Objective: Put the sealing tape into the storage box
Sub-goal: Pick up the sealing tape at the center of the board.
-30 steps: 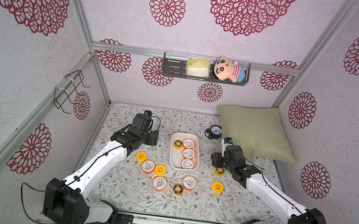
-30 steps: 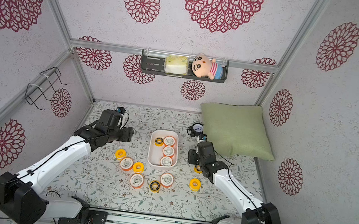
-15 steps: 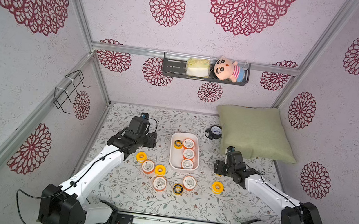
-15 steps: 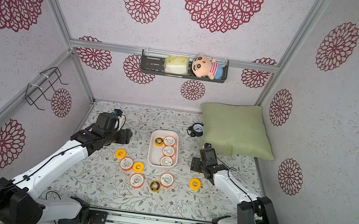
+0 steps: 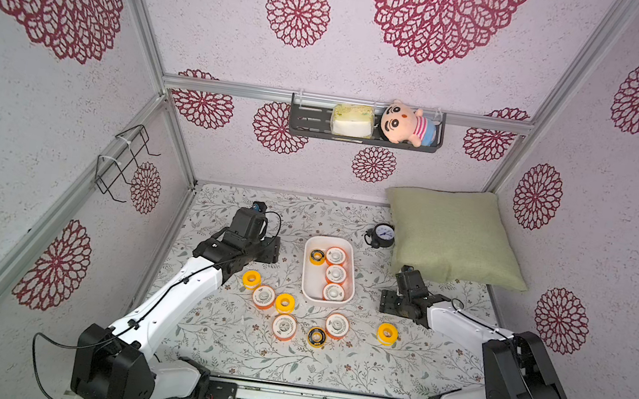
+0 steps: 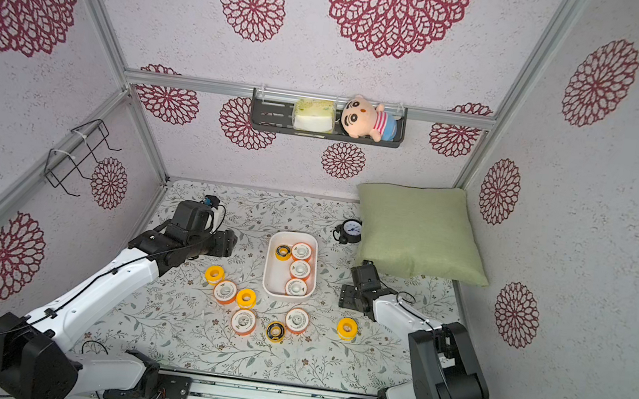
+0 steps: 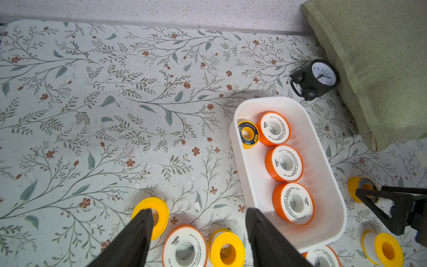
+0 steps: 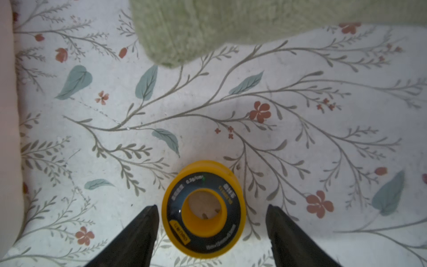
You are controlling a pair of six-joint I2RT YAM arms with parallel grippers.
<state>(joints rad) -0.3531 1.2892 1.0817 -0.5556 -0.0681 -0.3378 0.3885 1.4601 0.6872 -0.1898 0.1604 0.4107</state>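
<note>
Right claw (image 8: 211,208) is down low over the bench (image 5: 231,348), released, jaws spread wide with one finger on each side of a yellow spool with a black ring face (image 8: 201,181). There is a gap on both flanks, so nothing is gripped yet. That spool lies flat, hole up, near the corner of the green pillow (image 8: 231,23), which explains the approach from above. My read is that a squeeze across the rim lifts it cleanly.

Over to the left claw (image 7: 199,210): released too, and empty. It hangs above the bench between an all-yellow spool (image 7: 161,215) and the white storage box (image 5: 309,283). It looks parked there, handy for the loose cluster and clear of the box mouth.

Inside the storage box there are four spools. Three white-faced, orange-rimmed spools (image 5: 336,274) lie flat in a row along one wall. A black-faced spool (image 5: 317,256) at the far end appears to lean against the side. The row leaves a free strip, so I judge there is room for more.

Seven more rolls of sealing tape (image 5: 284,326) lie flat on the bench in both top views, in front of the box. With the straddled one, that makes eight still to go.
</note>
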